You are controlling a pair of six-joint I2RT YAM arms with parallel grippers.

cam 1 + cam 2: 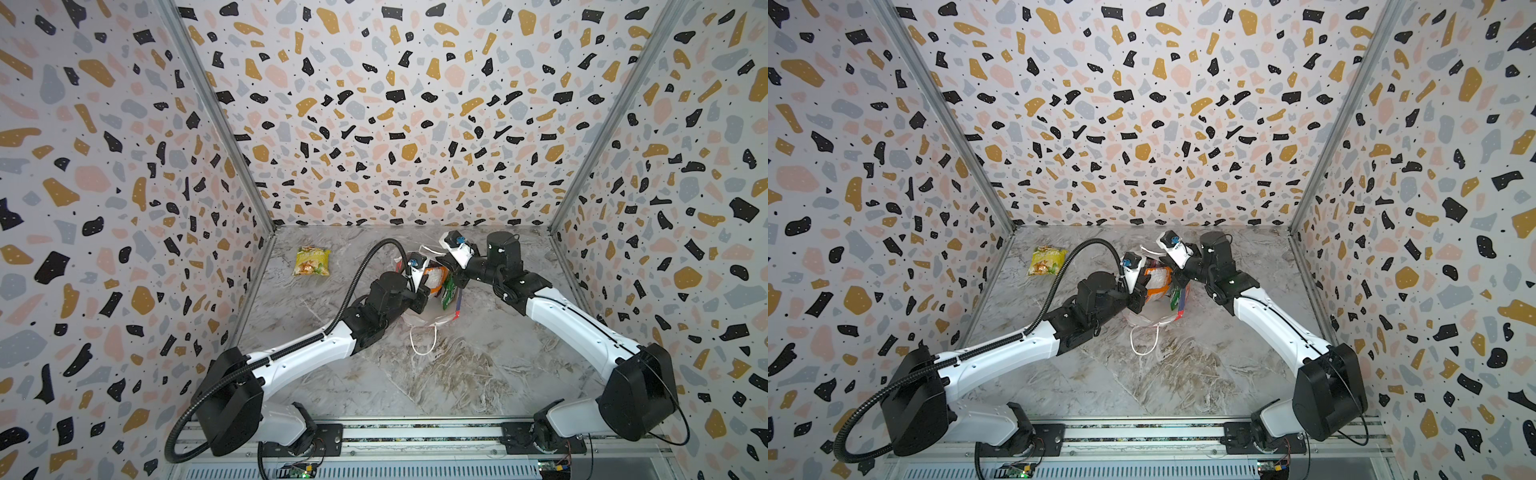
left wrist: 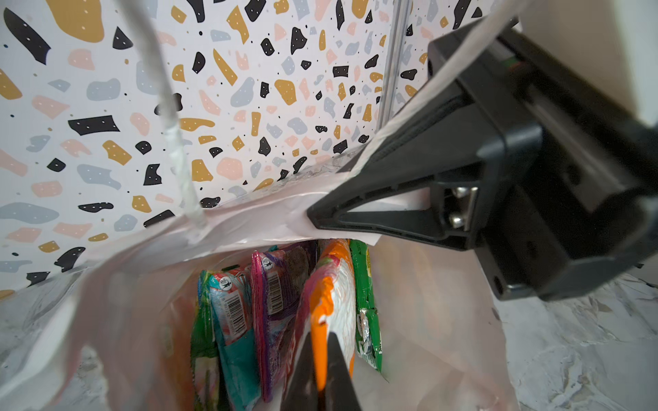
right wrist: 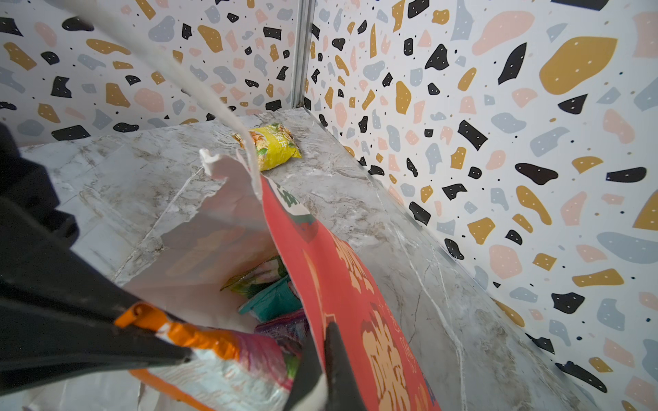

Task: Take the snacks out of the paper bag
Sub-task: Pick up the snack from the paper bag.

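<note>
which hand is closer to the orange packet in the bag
Left. The left hand is shut on the orange packet in the paper bag; the right hand clamps the bag's rim just beside it.

- The red paper bag (image 3: 349, 284) is stood open on the desk (image 1: 457, 374).
- An orange packet (image 2: 334, 284) is raised at its mouth; green, purple and teal snacks (image 2: 277, 302) are seen inside.
- A yellow packet (image 1: 311, 261) is laid flat, apart.

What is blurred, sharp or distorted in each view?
Left wrist view: the white cord handle near the lens is blurred, the bagged packets and their barcodes sharp. Right wrist view: the left hand on the orange packet is a dark blur, the yellow packet crisp. Both top views: the wall posts splay outward.
</note>
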